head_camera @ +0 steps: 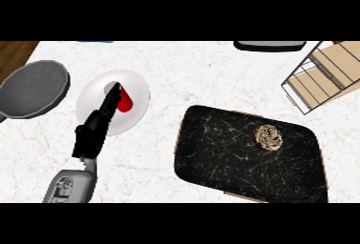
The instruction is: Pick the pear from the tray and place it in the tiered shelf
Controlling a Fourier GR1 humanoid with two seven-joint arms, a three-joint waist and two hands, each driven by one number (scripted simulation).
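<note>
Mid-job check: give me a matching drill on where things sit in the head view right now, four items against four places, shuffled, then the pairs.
Items:
1. pear
2. tiered shelf
3. white plate
4. grey pan

Places:
A. far left of the counter
B. upper right corner
C. on the black tray
D. under the left hand

Pairs: 1-C, 2-B, 3-D, 4-A

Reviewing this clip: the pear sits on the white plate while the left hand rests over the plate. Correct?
Not quite. The head view shows the pear on the black tray, not the white plate. The left hand does lie over the plate.
</note>
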